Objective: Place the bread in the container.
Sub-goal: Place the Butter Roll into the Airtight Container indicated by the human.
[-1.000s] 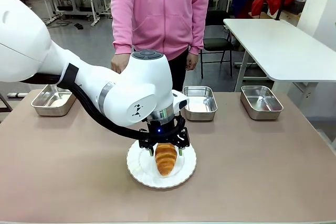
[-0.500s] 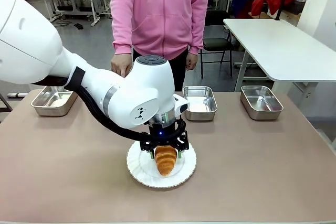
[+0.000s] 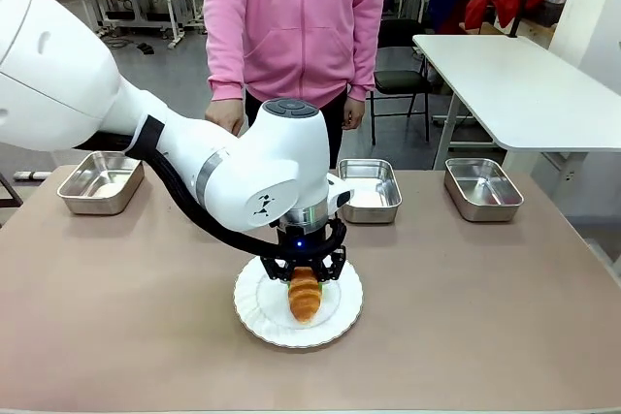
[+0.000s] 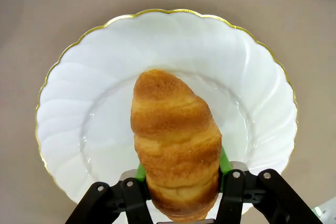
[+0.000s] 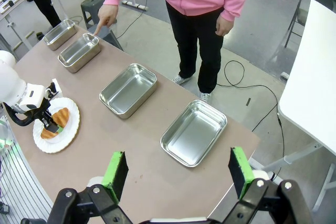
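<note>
From the front, the left gripper (image 3: 305, 273) has narrowed since a second ago and now pinches the bread (image 3: 305, 295) on the plate (image 3: 254, 313). The left wrist view shows green pads (image 4: 224, 161) pressing the croissant's sides. From the right wrist, the right gripper (image 5: 178, 174) is spread; a hand (image 5: 103, 18) points at the container (image 5: 80, 52), bare inside.

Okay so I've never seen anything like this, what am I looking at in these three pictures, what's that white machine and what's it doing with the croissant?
It is a robot with two white arms at a brown table. One picture looks across the table at a person; the other two come from cameras on each wrist. The left gripper has closed its green pads on the croissant, which lies on a white plate. The right gripper hangs open above the table. Four steel pans line the far edge; the person's hand points at one.
</note>
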`<state>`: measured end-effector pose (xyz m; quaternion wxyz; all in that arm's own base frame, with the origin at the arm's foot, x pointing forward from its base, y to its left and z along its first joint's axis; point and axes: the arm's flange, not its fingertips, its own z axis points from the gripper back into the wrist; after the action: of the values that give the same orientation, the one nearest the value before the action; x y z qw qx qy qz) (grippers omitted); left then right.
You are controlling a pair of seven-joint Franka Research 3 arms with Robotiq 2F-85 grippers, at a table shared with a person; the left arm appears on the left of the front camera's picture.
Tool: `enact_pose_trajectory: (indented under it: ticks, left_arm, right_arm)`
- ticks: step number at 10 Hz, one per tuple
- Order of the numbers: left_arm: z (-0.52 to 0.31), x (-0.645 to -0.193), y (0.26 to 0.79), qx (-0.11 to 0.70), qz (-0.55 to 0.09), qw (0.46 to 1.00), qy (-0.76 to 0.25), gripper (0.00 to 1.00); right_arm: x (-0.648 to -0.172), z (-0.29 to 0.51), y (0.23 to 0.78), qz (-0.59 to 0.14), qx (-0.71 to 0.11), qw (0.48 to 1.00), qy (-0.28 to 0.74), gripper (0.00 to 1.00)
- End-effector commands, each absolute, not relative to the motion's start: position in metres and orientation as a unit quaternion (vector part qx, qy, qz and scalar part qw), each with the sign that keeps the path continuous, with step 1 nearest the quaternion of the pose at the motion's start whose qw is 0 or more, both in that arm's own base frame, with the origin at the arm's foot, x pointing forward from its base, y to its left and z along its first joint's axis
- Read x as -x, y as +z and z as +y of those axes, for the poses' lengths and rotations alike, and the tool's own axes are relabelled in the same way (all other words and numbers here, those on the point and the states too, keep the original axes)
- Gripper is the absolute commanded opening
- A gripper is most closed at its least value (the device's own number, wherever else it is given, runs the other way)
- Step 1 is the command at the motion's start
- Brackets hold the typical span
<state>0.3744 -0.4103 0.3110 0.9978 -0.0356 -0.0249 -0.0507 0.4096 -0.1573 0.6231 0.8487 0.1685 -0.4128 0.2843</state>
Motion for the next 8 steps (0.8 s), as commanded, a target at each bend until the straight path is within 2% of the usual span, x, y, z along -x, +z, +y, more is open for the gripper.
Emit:
enact_pose_trajectory:
  ticks: [1,5,8]
  left_arm:
    - [-0.410,-0.374,0.310,0.037,-0.024,0.998,-0.053,0.42]
    - [-0.411,-0.374,0.312,0.037,-0.025,0.998,-0.051,0.42]
    - [-0.368,-0.390,0.390,-0.008,-0.126,0.991,-0.041,0.42]
  right_arm:
    - [-0.411,-0.158,0.624,-0.425,-0.174,0.839,0.291,1.00]
    - [-0.411,-0.158,0.624,-0.425,-0.174,0.839,0.291,1.00]
    - [-0.411,-0.158,0.624,-0.425,-0.174,0.839,0.291,1.00]
